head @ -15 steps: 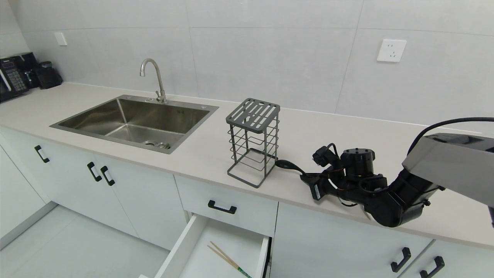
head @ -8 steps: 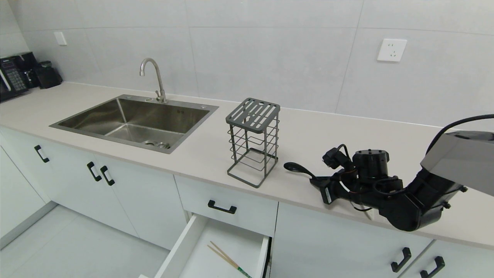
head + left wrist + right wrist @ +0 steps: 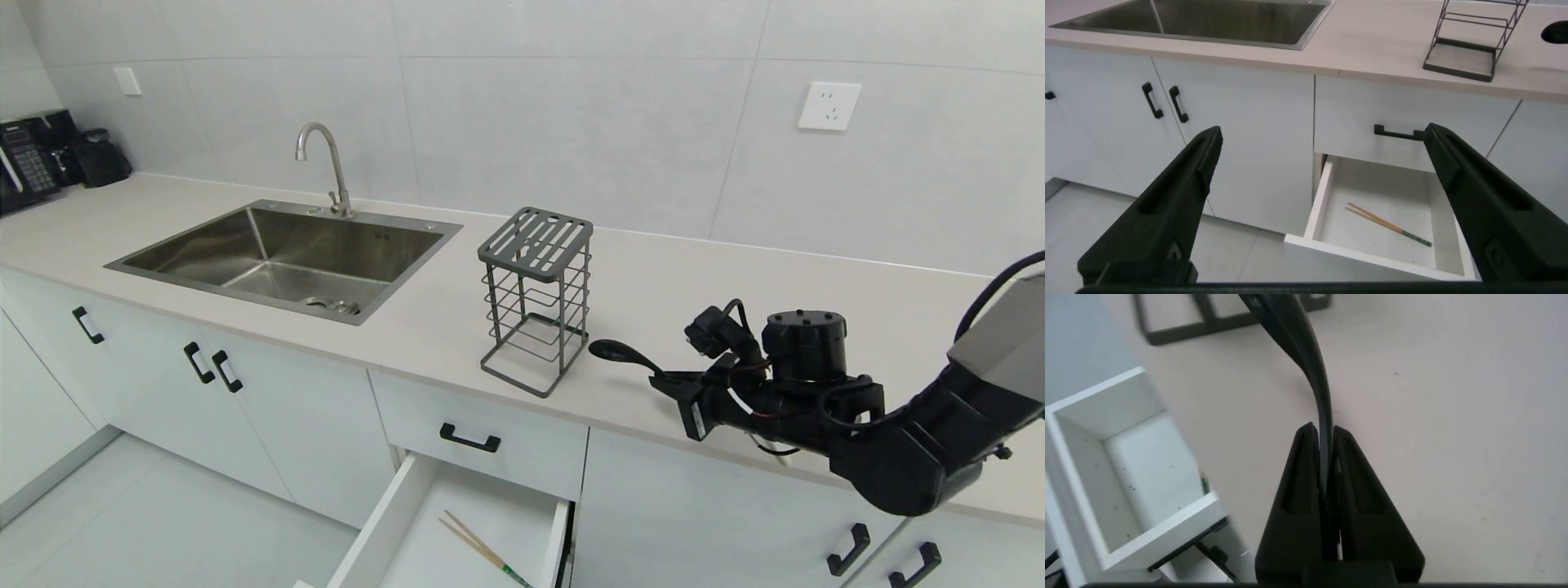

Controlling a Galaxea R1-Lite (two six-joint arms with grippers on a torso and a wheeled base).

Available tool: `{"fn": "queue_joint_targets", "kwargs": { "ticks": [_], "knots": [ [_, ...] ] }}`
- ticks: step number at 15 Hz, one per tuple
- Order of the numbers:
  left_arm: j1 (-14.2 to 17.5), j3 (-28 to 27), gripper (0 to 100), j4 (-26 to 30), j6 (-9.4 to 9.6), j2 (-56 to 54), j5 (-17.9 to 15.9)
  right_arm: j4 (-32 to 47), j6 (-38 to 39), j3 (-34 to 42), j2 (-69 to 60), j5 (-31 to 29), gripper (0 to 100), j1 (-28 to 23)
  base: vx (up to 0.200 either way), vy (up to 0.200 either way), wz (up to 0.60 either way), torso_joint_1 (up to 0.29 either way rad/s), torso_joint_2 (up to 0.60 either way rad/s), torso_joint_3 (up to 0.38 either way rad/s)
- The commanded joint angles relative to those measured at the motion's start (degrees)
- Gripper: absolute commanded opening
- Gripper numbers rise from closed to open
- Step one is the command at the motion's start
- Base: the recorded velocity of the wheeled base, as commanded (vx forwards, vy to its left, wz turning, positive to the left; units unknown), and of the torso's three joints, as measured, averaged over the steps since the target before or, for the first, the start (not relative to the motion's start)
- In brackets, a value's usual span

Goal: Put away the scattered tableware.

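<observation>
Right wrist view is showing the right claw [image 3: 1324, 434] clamping shut on the black spoon [image 3: 1308, 351] by its handle. The long axis is running straight out ahead of the fingertips, and the bowl is hanging over the counter [image 3: 424, 327] just beside the wire rack [image 3: 536, 302]. Down and to the left, the open drawer [image 3: 377, 527] is waiting with chopsticks [image 3: 478, 549] lying inside. Left claw [image 3: 1321, 139] is gaping wide, facing that drawer.

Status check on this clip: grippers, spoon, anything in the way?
Right gripper shut on black spoon handle, over counter beside wire rack. Left gripper open, facing open drawer with chopsticks inside. Drawer unobstructed.
</observation>
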Motion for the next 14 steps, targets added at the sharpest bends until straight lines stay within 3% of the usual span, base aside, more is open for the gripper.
{"fn": "queue_joint_targets", "kwargs": {
  "ticks": [1,6,14],
  "knots": [
    [0.01,0.00,100,-0.02,0.02,0.07,0.00,-0.09,0.12,4.07,-5.87,-0.06,0,3.47,0.000,0.000,0.00,0.000,0.00,0.000],
    [0.01,0.00,100,-0.02,0.02,0.07,0.00,-0.97,0.39,14.53,-17.83,-0.06,0,8.13,0.000,0.000,0.00,0.000,0.00,0.000],
    [0.01,0.00,100,-0.02,0.02,0.07,0.00,-0.70,0.56,15.59,-22.22,0.30,0,9.45,0.000,0.000,0.00,0.000,0.00,0.000]
  ]
}}
